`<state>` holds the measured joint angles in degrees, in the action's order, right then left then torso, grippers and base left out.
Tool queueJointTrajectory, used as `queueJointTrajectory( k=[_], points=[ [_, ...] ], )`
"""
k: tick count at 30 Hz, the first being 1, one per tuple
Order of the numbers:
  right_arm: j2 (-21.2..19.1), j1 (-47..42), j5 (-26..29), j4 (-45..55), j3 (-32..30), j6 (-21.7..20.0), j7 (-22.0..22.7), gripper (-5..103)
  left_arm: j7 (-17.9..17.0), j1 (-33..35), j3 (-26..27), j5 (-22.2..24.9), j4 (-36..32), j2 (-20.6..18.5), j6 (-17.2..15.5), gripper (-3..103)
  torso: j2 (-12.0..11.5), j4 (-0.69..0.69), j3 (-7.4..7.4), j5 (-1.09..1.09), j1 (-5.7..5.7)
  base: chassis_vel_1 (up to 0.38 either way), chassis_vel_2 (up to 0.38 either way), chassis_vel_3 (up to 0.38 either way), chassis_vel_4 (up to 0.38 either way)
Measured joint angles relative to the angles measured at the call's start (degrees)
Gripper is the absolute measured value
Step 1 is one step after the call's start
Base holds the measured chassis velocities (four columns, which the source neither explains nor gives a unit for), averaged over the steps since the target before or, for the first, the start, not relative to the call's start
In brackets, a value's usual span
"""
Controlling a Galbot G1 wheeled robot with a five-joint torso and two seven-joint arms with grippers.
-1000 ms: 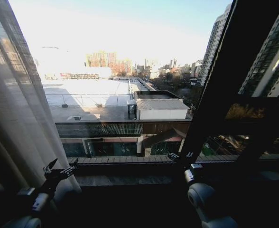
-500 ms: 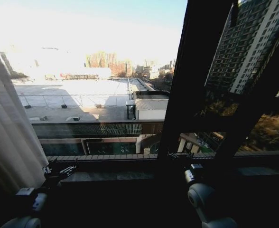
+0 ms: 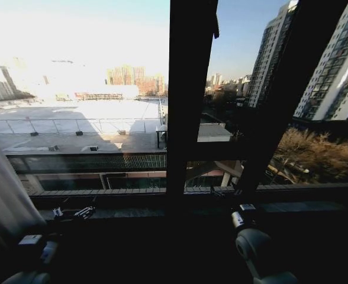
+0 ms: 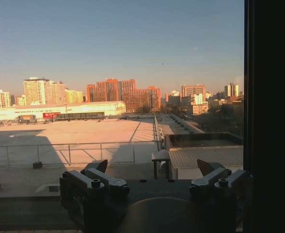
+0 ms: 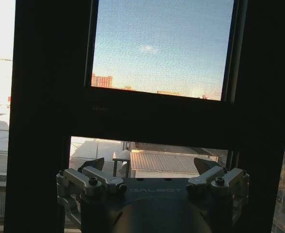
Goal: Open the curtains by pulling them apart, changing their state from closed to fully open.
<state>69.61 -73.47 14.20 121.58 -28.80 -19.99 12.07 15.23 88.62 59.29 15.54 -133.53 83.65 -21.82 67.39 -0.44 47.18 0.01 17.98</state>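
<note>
One sheer white curtain (image 3: 1, 204) panel hangs bunched at the far left edge of the head view, with the window glass bare beside it. My left gripper (image 3: 73, 212) is low at the sill, to the right of that panel and apart from it. In the left wrist view the left gripper (image 4: 152, 167) is open, with only the city outside between its fingers. My right gripper (image 3: 224, 192) is held up near the sill by the dark window post. In the right wrist view the right gripper (image 5: 149, 165) is open and holds nothing.
A thick dark window post (image 3: 189, 100) stands upright in the middle, and a second slanted one (image 3: 280, 100) rises to its right. A dark sill (image 3: 132, 213) runs across below the glass. Outside lie rooftops and tall buildings.
The camera has shifted rightward along the window: the curtain panel and the dark posts sit farther left in the picture. Both grippers keep their places in view and stay open.
</note>
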Motion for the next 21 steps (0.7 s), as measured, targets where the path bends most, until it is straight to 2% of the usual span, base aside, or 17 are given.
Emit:
queueJointTrajectory(
  k=[15, 21],
  points=[
    [-0.08, -0.41, -0.09, 1.27, 0.12, -0.10, 0.09, 100, 0.07, -0.09, 0.19, 0.33, 0.31, 0.07, 0.57, 100, -0.01, 0.00, 0.01, 0.00, 0.01, -0.250, -0.447, 0.246, 0.453],
    [-0.09, -0.76, -0.19, 1.46, 0.08, -0.19, 0.15, 100, 0.25, -0.02, 0.27, 0.54, 0.61, 0.01, 0.89, 100, -0.01, 0.00, 0.01, 0.00, 0.01, -0.113, -0.386, 0.109, 0.393]
  ],
)
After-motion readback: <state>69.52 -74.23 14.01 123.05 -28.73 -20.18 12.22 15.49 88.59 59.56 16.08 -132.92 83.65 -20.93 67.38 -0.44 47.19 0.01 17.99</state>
